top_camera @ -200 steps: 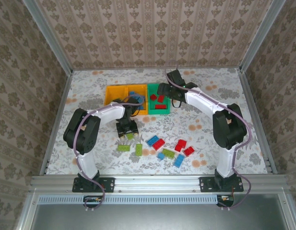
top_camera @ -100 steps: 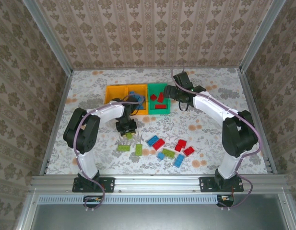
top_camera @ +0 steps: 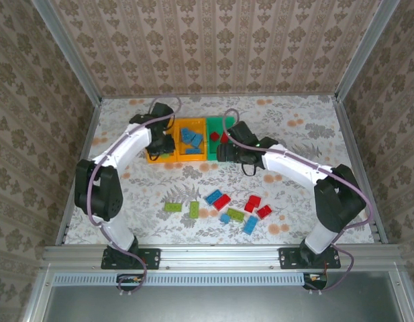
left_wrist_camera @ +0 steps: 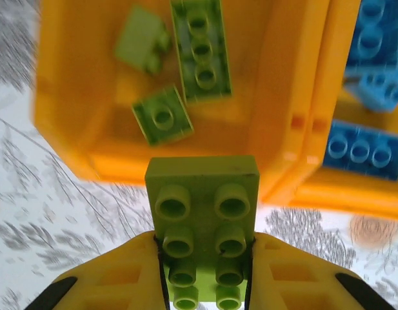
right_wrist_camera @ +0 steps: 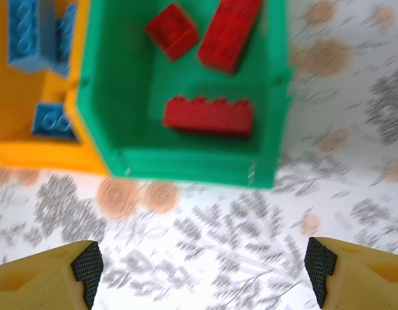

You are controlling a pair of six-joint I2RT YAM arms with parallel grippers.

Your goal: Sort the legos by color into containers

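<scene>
Three bins in a row, wall against wall, toward the far middle of the floral table: left orange bin, middle orange bin, and green bin on the right. Clamped between the yellow fingers of the left gripper: one lime green two-by-four brick, studs facing the wrist camera, jaws closed snugly on its long sides, far end poised over the near wall of the left orange bin. Inside that bin, three more lime pieces: a long lime brick, a single-stud square and a small lime piece, blurred. In the middle orange bin, several blue bricks in a pile. In the green bin, three red ones: a long red brick on its side near the front wall, a second red brick and a small red brick toward the back. Just short of the green bin's near wall, above bare table, the right gripper, jaws spread wide and empty, black-padded fingers at the two lower corners of its wrist view. From above, left arm stretched over the left orange bin. Nearer the arm bases, well apart from the bins, nine loose legos in a cluster between the two arms: three lime, three blue, three red.
</scene>
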